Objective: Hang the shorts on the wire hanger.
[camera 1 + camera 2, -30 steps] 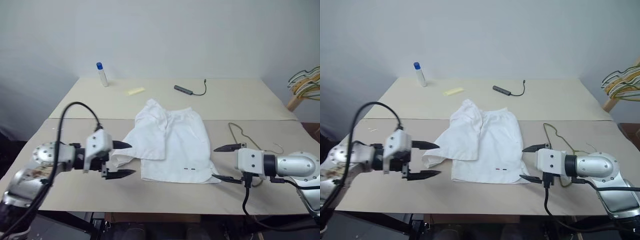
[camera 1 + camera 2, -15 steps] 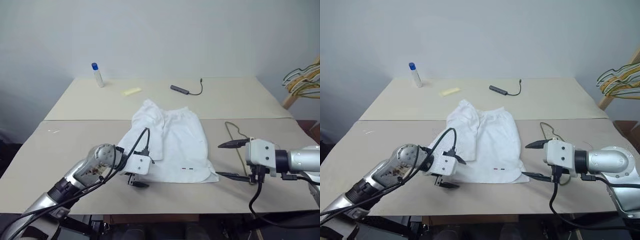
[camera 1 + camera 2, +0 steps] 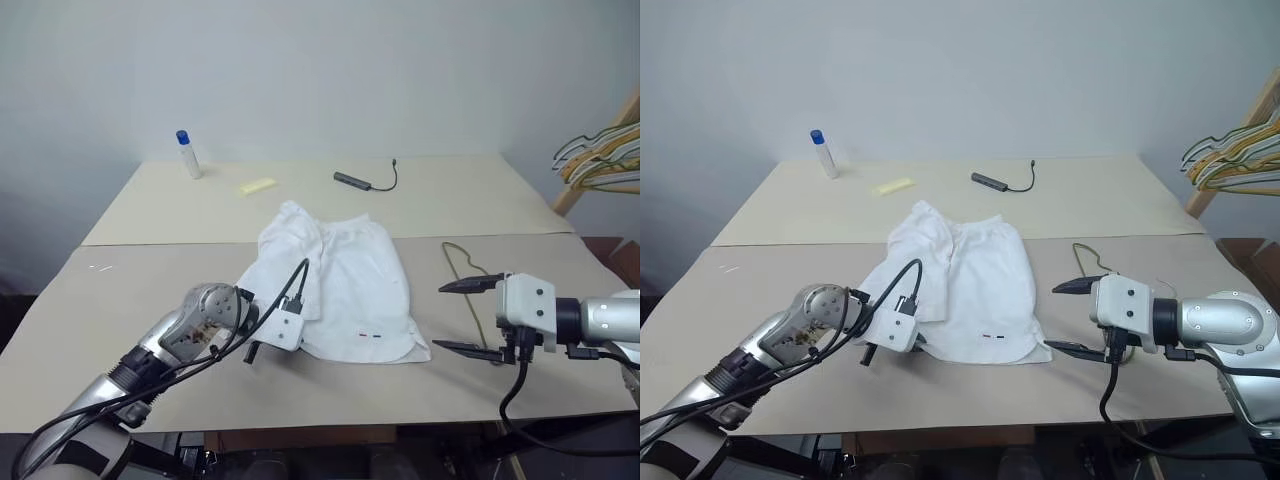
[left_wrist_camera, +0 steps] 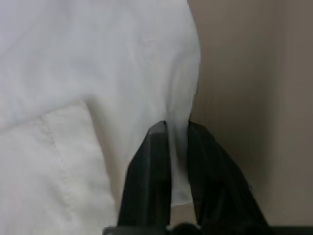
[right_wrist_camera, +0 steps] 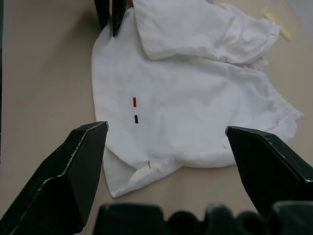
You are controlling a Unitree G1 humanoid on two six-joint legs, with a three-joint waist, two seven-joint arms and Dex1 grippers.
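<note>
The shorts (image 3: 340, 290) lie flat mid-table (image 3: 150, 290), waistband toward the far wall, hems toward the robot; 2 small marks, no readable writing. The left gripper (image 4: 171, 142) pinches their near-left hem. The right gripper (image 3: 470, 318), fingers wide and empty, hovers right of the shorts, over the wire hanger (image 3: 462, 265).

Left gripper (image 3: 262, 349) fingertips hidden under its own white wrist block in the head views, at the near-left edge of the shorts (image 3: 345, 290). Wire hanger (image 3: 466, 281) just beyond the right gripper (image 3: 472, 317), lower part hidden behind it. Yellow hangers (image 3: 600, 160) far right, cut off by the frame edge. Shorts cropped in left wrist view, fabric blurred.
</note>
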